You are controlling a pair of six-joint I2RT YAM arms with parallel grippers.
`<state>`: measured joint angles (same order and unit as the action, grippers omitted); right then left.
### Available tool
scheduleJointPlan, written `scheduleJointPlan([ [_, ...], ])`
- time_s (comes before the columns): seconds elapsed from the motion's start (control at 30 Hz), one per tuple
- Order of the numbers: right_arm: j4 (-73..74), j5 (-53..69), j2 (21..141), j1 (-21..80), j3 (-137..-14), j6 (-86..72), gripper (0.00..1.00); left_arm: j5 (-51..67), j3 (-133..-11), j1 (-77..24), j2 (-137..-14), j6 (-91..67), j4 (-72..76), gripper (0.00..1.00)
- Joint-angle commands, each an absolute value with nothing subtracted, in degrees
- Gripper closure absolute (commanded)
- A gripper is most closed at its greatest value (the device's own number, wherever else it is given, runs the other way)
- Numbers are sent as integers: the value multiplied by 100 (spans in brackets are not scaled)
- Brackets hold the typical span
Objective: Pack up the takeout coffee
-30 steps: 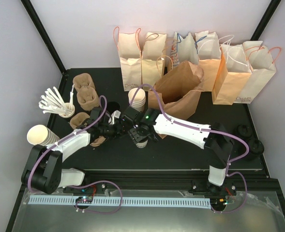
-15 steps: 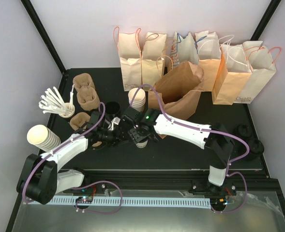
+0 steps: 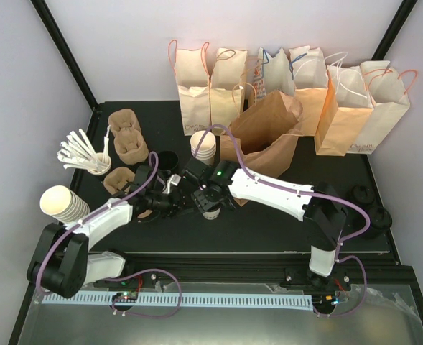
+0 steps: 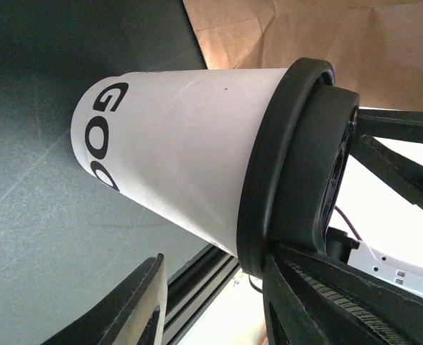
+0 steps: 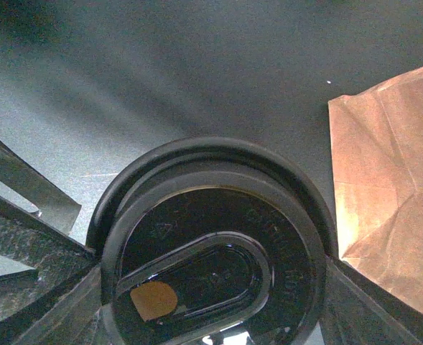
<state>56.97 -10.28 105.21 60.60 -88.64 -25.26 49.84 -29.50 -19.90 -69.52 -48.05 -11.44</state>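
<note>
Left hand [image 3: 177, 204] first: it reaches in low from the left with the wrist rolled on its side. Its jaws stand apart with nothing between them. Two dark fingers show at the bottom of its own camera with the cup just ahead, so I'd call it standing by rather than holding. Next over is the takeout coffee [image 4: 175, 151], a white paper cup with its black lid [image 5: 211, 266] on, about mid-bench [image 3: 268, 223]. I can't tell if the base is resting on the bench or just off it. Right hand [image 3: 208, 201] comes down on it from above, arm stretched across from the right, and it's clamped onto the lid rim with a finger on each side. Just right of that is the crumpled brown paper bag [image 3: 268, 129], slumped at a tilt right beside the cup. Progress-wise: lidded and gripped, not in the bag yet. My guess is what's left is the lift, the short hop into the bag, and letting go.
</note>
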Motion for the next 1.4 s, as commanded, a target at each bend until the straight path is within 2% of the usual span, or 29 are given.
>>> scheduleJointPlan([
  [0.0,6150,-907,10938,6052,-8679,-2418,37,4866,-2886,-2038,-7260,-4753,-733,62],
  [0.33,6174,-931,10964,6055,-8568,-2426,37,3751,-3482,-2115,-7611,-3911,-2502,62],
  [0.83,6102,-793,11004,6054,-8267,-2452,37,2850,-3703,-2361,-8146,-3788,-3344,63],
  [1.17,6141,-788,11033,6055,-8210,-2387,37,2705,-3602,-2416,-8429,-3674,-3367,65],
  [1.37,6127,-890,10789,6055,-8192,-2099,38,3474,-3648,-2433,-8047,-3722,-3161,64],
])
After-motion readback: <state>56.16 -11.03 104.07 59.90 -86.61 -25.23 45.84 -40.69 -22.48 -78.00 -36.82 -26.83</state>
